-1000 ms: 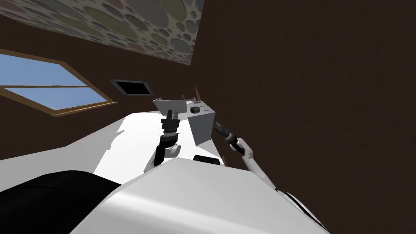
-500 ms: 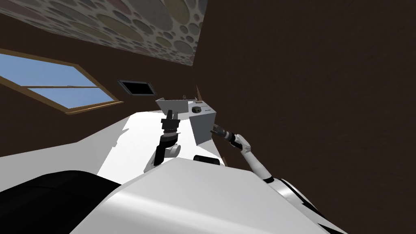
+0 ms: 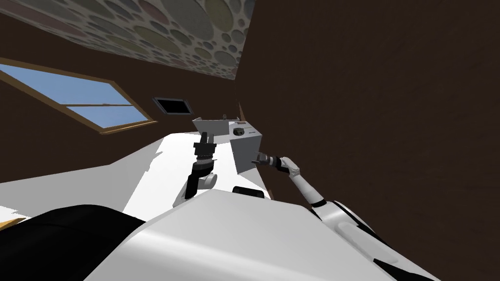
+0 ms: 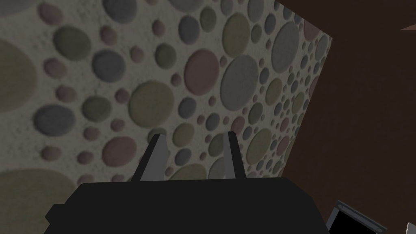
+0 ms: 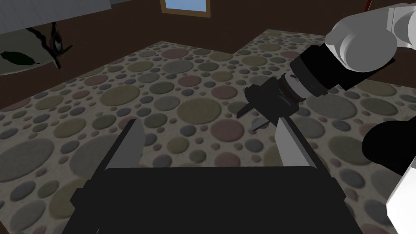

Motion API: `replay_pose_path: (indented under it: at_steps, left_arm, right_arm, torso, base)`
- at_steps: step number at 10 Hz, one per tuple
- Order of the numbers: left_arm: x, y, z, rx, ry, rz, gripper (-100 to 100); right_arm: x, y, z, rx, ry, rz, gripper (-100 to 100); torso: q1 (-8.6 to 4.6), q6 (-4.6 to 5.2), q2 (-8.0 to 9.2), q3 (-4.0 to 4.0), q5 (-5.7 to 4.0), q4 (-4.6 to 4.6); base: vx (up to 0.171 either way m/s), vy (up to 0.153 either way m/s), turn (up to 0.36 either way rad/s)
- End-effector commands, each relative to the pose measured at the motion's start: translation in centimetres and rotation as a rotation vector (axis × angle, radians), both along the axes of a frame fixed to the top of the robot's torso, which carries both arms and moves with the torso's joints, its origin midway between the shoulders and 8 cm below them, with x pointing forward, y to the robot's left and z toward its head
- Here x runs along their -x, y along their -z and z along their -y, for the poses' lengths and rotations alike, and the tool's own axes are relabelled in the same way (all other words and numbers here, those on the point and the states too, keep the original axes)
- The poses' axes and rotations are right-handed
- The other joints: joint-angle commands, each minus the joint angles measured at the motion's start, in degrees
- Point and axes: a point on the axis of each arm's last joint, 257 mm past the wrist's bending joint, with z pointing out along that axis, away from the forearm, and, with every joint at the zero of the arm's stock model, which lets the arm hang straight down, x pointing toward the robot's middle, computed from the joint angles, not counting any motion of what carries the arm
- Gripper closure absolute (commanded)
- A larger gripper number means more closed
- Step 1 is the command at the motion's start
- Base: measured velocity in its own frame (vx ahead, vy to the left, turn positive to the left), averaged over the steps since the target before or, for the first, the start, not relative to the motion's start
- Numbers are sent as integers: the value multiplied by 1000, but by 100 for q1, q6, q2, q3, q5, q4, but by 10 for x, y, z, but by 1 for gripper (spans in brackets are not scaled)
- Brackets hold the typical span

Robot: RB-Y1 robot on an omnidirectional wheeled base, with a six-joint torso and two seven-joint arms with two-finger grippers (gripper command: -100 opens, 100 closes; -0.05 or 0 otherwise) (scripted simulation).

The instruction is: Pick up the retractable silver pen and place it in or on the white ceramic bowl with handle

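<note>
Right fingers [image 5: 129, 143] spread, empty, beside grey box [image 3: 245, 152] edge; left fingers [image 4: 157, 157] parted, empty.

Grey box-like cabinet [image 3: 245, 155] stands far ahead, against the brown wall on the right. On its flat top: small dark round thing [image 3: 238, 131]; thin dark sliver [image 3: 251, 131] just right of it, apart, too small to name.

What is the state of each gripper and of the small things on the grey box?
left gripper, open, holds nothing.
right gripper, open, holds nothing, near the grey box.
pen, likely the thin line lying flat on the box's top, not held.
bowl, likely the dark round thing beside the pen; too small to tell what it holds.
</note>
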Motion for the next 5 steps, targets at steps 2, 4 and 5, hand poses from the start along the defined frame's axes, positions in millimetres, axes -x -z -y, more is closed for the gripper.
replay_pose_path:
  at_steps: [2, 4, 5]
  left_arm:
    - [0, 0, 0, 0, 0, 0, 0]
    - [0, 0, 0, 0, 0, 0, 0]
    - [0, 0, 0, 0, 0, 0, 0]
  right_arm:
    - [-7, 11, -1, 83, -27, 44, -100]
    - [-14, 29, 5, 196, -66, 85, -100]
    - [-13, 46, 16, 271, -100, 89, -100]
  torso:
    - [0, 2, -2, -1, 0, 0]
    - [-1, 0, -3, -2, 0, -1]
    - [-1, 2, -3, -2, 0, -1]
  base:
    - [1, 6, 31]
    - [5, 12, 96]
    - [8, 22, 118]
